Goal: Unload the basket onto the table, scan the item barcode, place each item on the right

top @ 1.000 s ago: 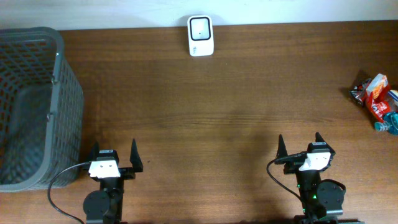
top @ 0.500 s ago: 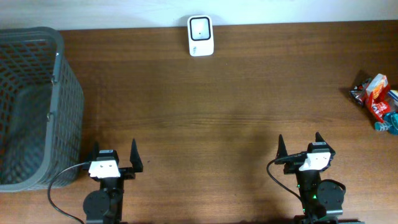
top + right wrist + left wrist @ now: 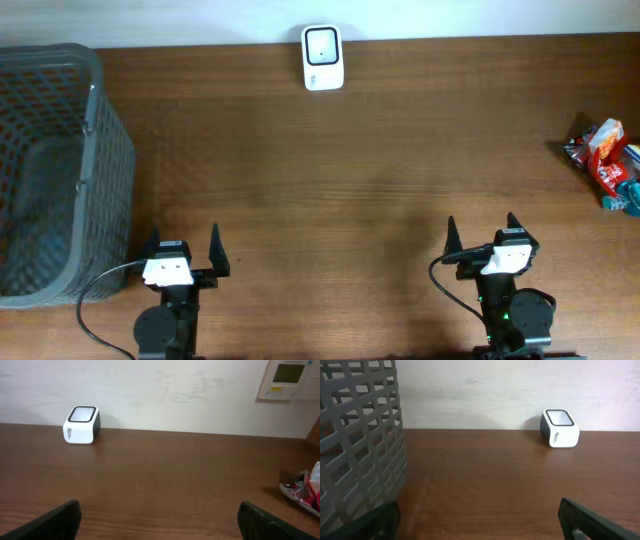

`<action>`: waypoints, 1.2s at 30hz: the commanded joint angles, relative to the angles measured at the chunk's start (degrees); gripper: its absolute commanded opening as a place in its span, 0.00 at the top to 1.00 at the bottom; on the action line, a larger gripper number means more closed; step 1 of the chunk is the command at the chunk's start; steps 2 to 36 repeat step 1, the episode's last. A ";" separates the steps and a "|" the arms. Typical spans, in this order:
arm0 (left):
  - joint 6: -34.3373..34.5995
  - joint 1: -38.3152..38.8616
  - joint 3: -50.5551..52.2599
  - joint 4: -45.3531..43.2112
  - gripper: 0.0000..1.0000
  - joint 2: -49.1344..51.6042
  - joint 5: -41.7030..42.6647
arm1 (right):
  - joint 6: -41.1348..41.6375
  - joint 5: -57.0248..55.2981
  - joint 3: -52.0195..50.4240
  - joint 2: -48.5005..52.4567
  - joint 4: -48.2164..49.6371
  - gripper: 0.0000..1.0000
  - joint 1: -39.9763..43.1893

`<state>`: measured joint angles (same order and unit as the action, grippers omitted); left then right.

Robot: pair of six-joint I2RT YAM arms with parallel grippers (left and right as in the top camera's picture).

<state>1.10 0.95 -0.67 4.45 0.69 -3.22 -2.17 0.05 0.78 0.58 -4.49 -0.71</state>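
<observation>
The white barcode scanner [image 3: 322,57] stands at the table's far edge against the wall; it shows in the left wrist view [image 3: 559,427] and the right wrist view [image 3: 81,424]. Snack packets, the items [image 3: 605,160], lie in a small pile at the right edge, partly seen in the right wrist view [image 3: 305,487]. My left gripper [image 3: 184,245] rests open at the near left with nothing between its fingers. At the near right my right gripper [image 3: 480,232] is open too and holds nothing. Both are far from the items and the scanner.
A tall grey mesh basket [image 3: 50,170] fills the left side of the table, close beside my left gripper, and looms at the left in the left wrist view [image 3: 357,445]. A wall panel [image 3: 288,379] hangs behind the table at the right.
</observation>
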 commanded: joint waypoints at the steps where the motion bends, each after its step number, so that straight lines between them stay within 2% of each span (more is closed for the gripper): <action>1: -0.72 -0.37 0.17 0.13 0.01 -0.39 -0.44 | -0.42 -0.66 -0.46 -0.37 -0.22 0.02 0.35; 36: -0.72 -0.37 0.17 0.13 0.01 -0.39 -0.44 | -0.42 -0.66 -0.46 -0.37 -0.22 0.02 0.35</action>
